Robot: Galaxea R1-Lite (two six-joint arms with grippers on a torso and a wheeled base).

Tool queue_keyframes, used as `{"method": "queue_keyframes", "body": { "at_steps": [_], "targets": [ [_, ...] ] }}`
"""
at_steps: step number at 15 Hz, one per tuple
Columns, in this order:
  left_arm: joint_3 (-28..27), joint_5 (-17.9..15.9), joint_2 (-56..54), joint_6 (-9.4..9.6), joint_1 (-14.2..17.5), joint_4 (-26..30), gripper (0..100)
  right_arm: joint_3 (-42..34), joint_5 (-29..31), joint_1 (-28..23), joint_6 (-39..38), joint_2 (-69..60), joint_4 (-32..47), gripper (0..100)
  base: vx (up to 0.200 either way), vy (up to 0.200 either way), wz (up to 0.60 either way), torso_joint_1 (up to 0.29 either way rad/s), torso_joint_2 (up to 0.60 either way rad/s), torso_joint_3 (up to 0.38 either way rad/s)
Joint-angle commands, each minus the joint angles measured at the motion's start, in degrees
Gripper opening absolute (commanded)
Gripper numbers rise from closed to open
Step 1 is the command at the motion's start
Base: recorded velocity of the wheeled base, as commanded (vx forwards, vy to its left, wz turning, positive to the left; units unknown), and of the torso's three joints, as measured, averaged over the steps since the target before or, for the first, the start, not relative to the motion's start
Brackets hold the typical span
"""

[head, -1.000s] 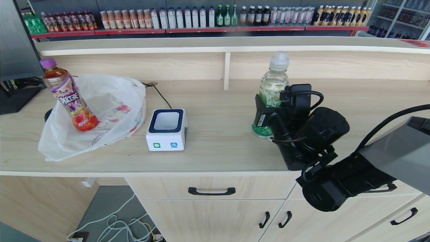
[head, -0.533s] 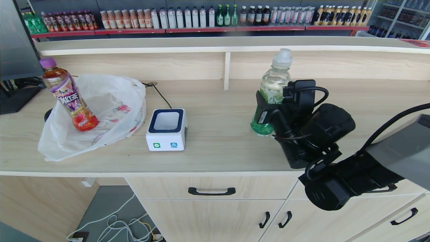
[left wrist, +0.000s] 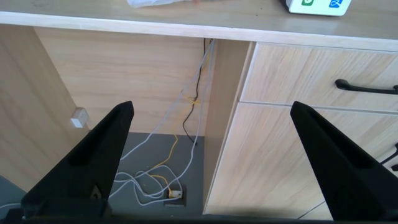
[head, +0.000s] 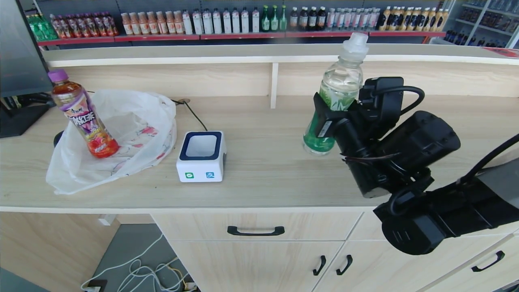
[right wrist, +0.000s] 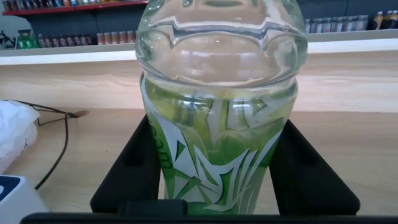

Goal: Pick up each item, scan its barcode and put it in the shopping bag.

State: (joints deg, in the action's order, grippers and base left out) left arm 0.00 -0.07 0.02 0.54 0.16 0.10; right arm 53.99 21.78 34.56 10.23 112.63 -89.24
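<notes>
My right gripper is shut on a clear bottle with a green label, held off the counter at the right and tilted slightly. In the right wrist view the bottle sits between the two black fingers. The white scanner with a dark blue frame stands mid-counter, left of the held bottle. A white plastic shopping bag lies at the left with a red tea bottle with a purple cap standing in it. My left gripper is open just above counter height, in front of the cabinet.
A black cable runs from the scanner toward the counter's back wall. A dark monitor stands at the far left. Drawers with black handles lie under the counter. Shelves of drinks line the background.
My right gripper has lifted the green-labelled bottle up off the counter and a little to the right. The bag, tea bottle and scanner have stayed put.
</notes>
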Motion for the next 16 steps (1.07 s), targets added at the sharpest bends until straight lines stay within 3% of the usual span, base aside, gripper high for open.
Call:
{"method": "queue_keyframes", "body": {
  "at_steps": [1, 13, 16],
  "targets": [
    [0.0, 0.0, 0.0, -0.01, 0.0, 0.0, 100, -3.2, -0.4, 1.0, -0.3, -5.6, -0.1, 0, 0.000, 0.000, 0.00, 0.000, 0.00, 0.000],
    [0.0, 0.0, 0.0, -0.01, 0.0, 0.0, 100, -36.9, -0.2, 8.4, 0.3, -28.3, -0.3, 0, 0.000, 0.000, 0.00, 0.000, 0.00, 0.000],
    [0.0, 0.0, 0.0, -0.01, 0.0, 0.0, 100, -39.0, -0.1, 8.8, 0.3, -30.8, -0.3, 0, 0.000, 0.000, 0.00, 0.000, 0.00, 0.000]
  ]
}}
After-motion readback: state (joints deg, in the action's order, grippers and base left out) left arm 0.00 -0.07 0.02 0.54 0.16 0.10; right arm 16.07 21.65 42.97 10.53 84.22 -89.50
